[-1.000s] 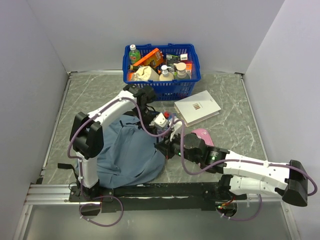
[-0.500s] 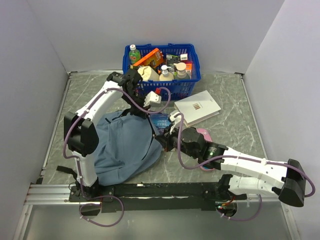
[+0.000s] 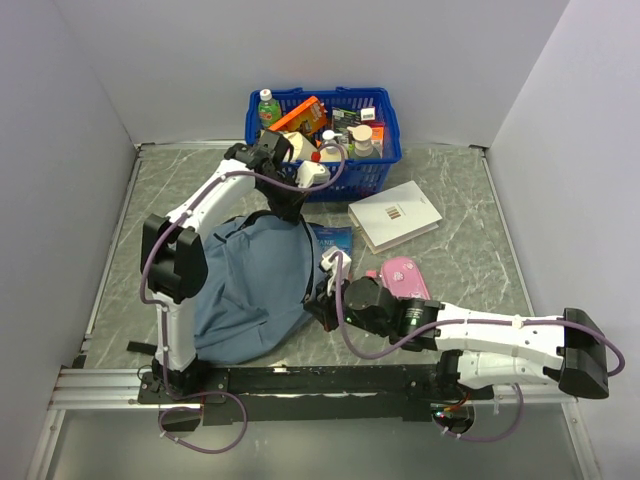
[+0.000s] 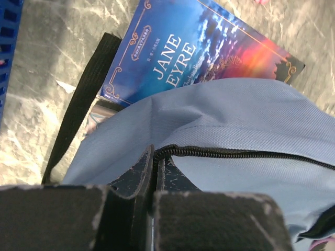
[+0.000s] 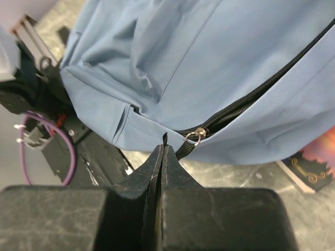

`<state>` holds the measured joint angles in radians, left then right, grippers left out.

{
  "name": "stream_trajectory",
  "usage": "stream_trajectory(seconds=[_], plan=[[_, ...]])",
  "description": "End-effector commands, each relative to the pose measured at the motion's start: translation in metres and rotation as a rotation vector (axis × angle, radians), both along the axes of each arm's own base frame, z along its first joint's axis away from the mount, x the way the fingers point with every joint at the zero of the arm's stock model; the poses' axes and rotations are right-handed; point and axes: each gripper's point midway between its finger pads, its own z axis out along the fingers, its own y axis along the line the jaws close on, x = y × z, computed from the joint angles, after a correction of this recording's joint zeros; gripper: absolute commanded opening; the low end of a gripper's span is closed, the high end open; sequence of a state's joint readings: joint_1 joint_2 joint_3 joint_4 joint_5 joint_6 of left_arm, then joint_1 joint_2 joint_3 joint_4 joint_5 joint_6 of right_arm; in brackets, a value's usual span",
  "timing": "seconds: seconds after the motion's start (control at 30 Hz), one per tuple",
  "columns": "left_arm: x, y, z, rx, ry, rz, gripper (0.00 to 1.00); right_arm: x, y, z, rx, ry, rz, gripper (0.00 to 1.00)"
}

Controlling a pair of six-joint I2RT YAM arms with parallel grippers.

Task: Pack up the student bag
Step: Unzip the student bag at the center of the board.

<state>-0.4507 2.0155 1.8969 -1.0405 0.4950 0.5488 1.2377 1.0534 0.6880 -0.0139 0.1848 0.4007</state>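
now the left gripper [image 4: 153, 167] sits higher and closer to the blue basket [image 3: 362, 176] than half a second ago. it is closed on the student bag [image 3: 245, 290], pinching the fabric edge at the end of the dark zip [image 4: 251, 154] and holding that corner raised. the right gripper [image 5: 164, 144] has drawn back toward the near edge of the counter [image 3: 460, 250]. its fingers are pressed together, with the tips at the bag's lower hem, just beside the metal zip pull [image 5: 195, 137]. i cannot tell whether they pinch any cloth. the pink pencil case [image 3: 402, 277], half hidden by the arm before, is still partly hidden behind the right arm. the bag lies slumped on the left half of the counter, its upper edge overlapping a blue jane eyre book [image 4: 193, 52]. a black strap [image 4: 84, 99] runs beside the book. a white book [image 3: 395, 213] lies near the basket. the counter is grey marbled stone, enclosed by plain pale walls [image 3: 300, 50].
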Motion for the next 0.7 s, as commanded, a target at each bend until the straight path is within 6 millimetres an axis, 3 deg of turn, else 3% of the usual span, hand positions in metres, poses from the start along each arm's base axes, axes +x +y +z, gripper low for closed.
stream_trajectory(seconds=[0.0, 0.07, 0.17, 0.33, 0.4, 0.5, 0.67], plan=[[0.062, -0.003, 0.033, -0.036, -0.202, 0.158, 0.01, -0.028, 0.0, -0.006, -0.036, 0.056, 0.052, 0.0], [0.063, -0.002, 0.038, -0.045, -0.207, 0.17, 0.01, -0.034, -0.004, -0.014, -0.043, 0.07, 0.058, 0.0], [0.055, -0.01, 0.045, -0.072, -0.184, 0.157, 0.01, -0.045, 0.008, -0.022, -0.015, 0.098, 0.118, 0.0], [0.041, -0.029, 0.04, -0.066, -0.171, 0.124, 0.01, -0.056, 0.056, -0.018, -0.015, 0.071, 0.222, 0.0], [0.038, -0.035, 0.04, -0.076, -0.166, 0.124, 0.01, -0.053, 0.066, -0.019, -0.019, 0.053, 0.225, 0.0], [0.038, -0.04, 0.039, -0.078, -0.15, 0.12, 0.01, -0.058, 0.073, -0.02, -0.007, 0.057, 0.251, 0.0], [0.041, -0.044, 0.049, -0.091, -0.163, 0.105, 0.01, -0.07, 0.079, -0.044, -0.038, 0.097, 0.291, 0.0]])
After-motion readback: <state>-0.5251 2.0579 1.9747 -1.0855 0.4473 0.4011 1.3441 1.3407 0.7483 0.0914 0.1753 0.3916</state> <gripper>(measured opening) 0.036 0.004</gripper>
